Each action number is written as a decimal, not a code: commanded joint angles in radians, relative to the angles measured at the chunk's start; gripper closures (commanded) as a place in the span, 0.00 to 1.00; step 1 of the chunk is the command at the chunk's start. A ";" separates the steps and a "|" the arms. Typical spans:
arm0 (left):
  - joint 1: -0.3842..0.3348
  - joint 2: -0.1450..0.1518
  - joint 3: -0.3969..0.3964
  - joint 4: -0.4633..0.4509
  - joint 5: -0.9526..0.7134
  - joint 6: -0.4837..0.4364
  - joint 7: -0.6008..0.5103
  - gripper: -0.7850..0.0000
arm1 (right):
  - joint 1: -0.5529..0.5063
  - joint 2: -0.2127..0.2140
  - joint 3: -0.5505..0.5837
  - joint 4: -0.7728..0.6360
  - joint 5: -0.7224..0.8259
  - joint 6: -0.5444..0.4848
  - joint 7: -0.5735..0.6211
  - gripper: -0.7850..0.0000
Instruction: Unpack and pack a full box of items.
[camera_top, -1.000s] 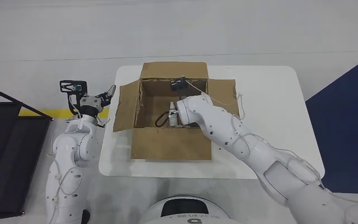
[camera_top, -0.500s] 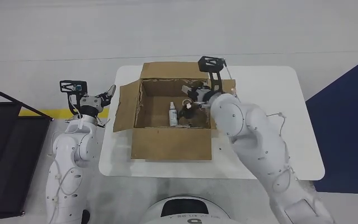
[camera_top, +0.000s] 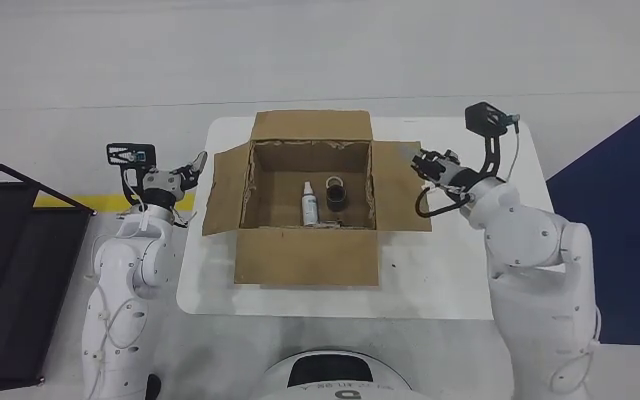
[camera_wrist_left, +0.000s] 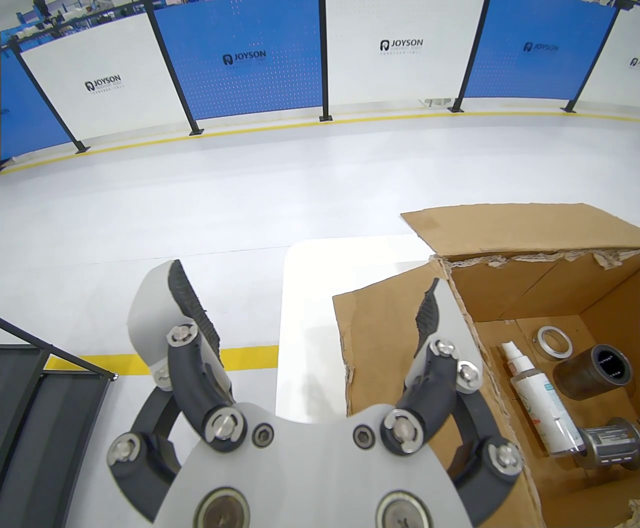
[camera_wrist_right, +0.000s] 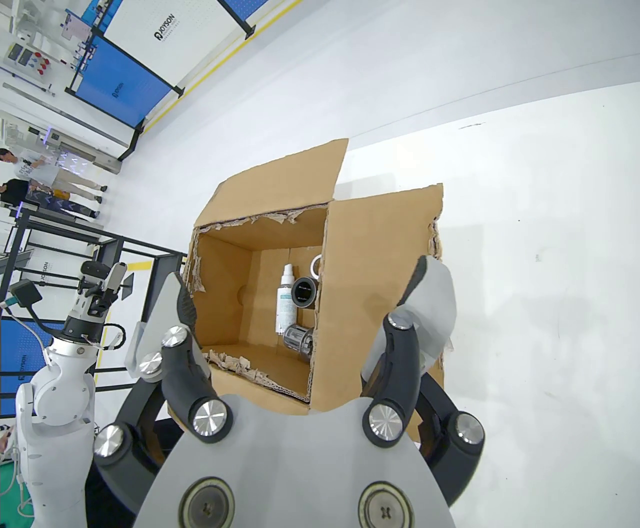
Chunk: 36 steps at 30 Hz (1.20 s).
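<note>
The right arm has swung clear of the cardboard box (camera_top: 305, 258). A second ago it was reaching down inside; now the right tool (camera_top: 427, 165) hangs with its fingers over the outer part of the box's right-hand flap, the rest of it over the white table (camera_top: 470, 270). Its fingers are spread wide with nothing between them.

The left arm hasn't budged. The left tool (camera_top: 197, 163) sits off the table's left edge, near the left flap, with its fingers wide apart and empty.

The box stands open in the middle of the table with all four flaps folded out. On its floor the white spray bottle (camera_top: 310, 203) lies where it did before, with a dark cylinder (camera_top: 337, 197) just beside it. A metal ring (camera_wrist_left: 552, 342) lies flat near the bottle's nozzle, and a shiny flanged sleeve (camera_wrist_left: 607, 442) lies at the bottle's base end.
</note>
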 joint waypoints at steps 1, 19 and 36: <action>0.000 0.000 0.000 0.000 0.000 0.000 0.000 0.00 | 0.000 0.000 0.000 0.000 0.001 0.000 0.000 0.00; 0.000 0.000 0.000 0.000 0.000 0.000 0.000 0.00 | 0.087 0.030 0.085 0.387 0.054 -0.162 0.175 0.00; 0.000 0.000 0.000 0.000 0.000 0.000 0.000 0.00 | 0.307 0.063 0.211 0.914 0.821 -0.163 0.563 0.00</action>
